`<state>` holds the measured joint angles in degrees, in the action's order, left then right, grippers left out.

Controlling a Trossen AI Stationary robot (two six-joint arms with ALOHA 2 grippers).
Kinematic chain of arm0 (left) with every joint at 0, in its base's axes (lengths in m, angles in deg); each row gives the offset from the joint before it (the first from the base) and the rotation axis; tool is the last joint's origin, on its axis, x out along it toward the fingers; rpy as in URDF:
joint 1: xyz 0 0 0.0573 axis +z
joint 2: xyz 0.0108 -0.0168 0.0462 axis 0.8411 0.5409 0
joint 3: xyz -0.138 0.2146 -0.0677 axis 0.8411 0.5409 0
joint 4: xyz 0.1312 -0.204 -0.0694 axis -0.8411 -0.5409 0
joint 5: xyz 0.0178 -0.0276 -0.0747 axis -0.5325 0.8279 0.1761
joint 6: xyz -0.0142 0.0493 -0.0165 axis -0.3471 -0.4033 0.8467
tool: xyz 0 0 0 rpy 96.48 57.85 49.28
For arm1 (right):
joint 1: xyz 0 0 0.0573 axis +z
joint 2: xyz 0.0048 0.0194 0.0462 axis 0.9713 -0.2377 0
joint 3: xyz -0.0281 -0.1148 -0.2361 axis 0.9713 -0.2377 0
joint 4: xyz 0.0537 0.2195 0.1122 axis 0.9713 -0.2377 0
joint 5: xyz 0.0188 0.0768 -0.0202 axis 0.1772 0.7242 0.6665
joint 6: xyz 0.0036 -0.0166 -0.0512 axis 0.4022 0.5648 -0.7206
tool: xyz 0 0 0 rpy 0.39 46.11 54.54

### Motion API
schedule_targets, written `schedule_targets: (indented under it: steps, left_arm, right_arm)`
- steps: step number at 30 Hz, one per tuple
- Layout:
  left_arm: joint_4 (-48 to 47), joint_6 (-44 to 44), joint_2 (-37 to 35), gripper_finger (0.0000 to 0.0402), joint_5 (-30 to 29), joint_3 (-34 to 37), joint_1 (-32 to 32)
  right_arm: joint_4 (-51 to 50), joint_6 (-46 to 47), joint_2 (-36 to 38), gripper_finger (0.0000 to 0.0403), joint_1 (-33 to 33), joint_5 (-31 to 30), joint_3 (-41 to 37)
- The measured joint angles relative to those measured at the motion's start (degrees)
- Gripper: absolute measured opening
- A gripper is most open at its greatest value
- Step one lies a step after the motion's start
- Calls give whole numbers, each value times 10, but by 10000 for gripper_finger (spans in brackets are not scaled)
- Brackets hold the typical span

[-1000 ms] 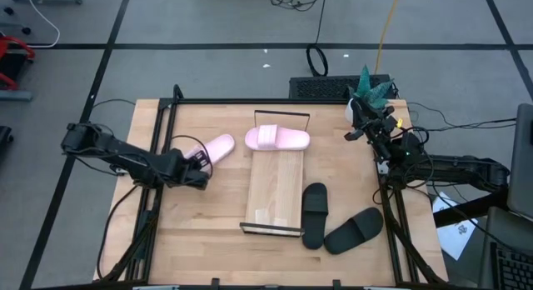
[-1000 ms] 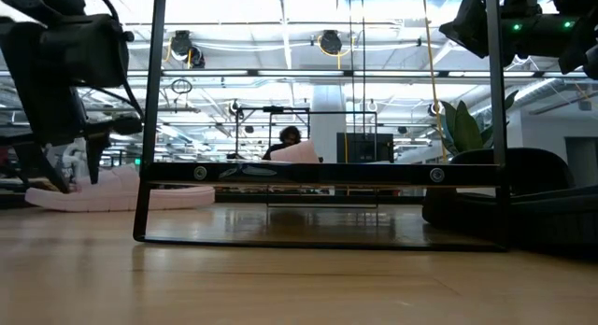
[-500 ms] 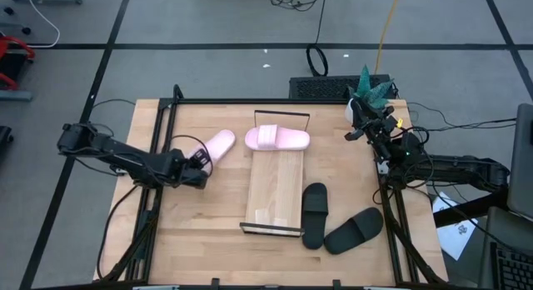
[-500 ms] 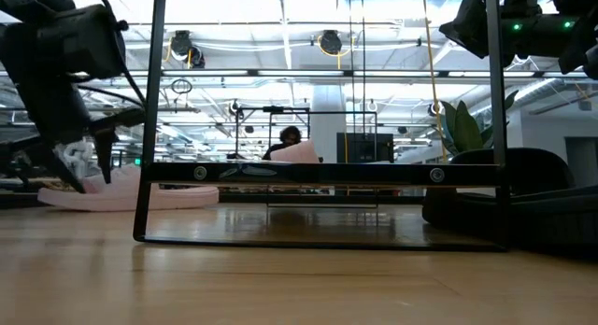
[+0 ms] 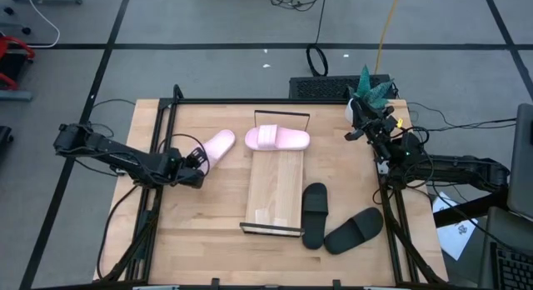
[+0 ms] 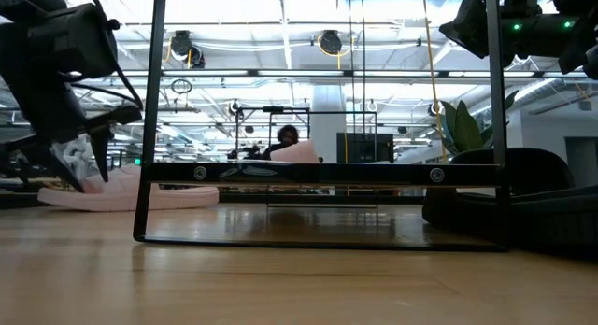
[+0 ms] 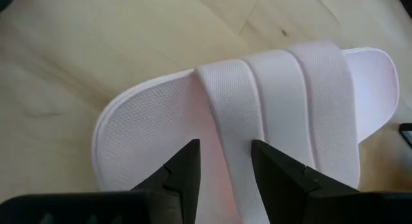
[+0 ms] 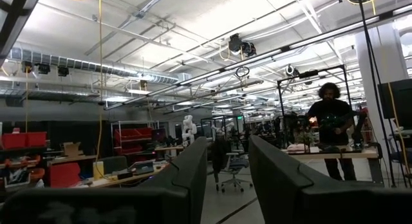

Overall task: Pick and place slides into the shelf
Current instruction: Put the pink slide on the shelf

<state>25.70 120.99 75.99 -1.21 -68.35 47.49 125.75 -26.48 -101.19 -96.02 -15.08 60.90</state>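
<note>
A light pink slide [image 5: 218, 145] lies on the table left of the shelf [image 5: 275, 190], sole down; it also shows in the left wrist view [image 7: 148, 134]. My left gripper [image 5: 198, 159] [image 7: 224, 169] is at its strap, slanting down from the table's left. A second pink slide [image 5: 277, 138] lies across the shelf's far end. Two black slides [image 5: 314, 213] [image 5: 354, 230] lie on the table right of the shelf's near end. My right gripper [image 5: 356, 125] [image 8: 226, 169] stands raised at the table's far right, open, with nothing between its fingers. My left gripper has the near edge band of the pink slide's strap [image 7: 225, 121] between its two fingers. One fingertip [image 7: 190, 153] stands at the footbed beside the strap, the other [image 7: 261, 153] on the strap's top. The fingers slant down from the table's left. The slide's sole lies on the table.
The shelf's black wire end frames [image 5: 281, 115] [image 6: 322, 176] stand up at its far and near ends. Black frame rails run along the table's left and right edges [image 5: 158, 173]. A plant [image 5: 371, 86] sits at the far right corner. A person shows far off in the room [image 8: 331, 121].
My left gripper has tipped a little at the pink slide, and its arm has drawn slightly toward the table's left edge. The gap between its fingers is the same. The slide still lies on the table.
</note>
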Motion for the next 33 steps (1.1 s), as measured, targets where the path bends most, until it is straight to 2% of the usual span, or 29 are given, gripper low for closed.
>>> schedule_targets:
  steps: [6,20,33]
  left_arm:
    - [33,2,0,136,-38,8,0]
    - [68,-2,0,136,-72,8,0]
    - [80,-12,0,136,-72,8,7]
  right_arm:
    - [0,0,0,107,0,0,0]
    - [0,0,0,107,0,0,0]
    - [0,0,0,107,0,0,0]
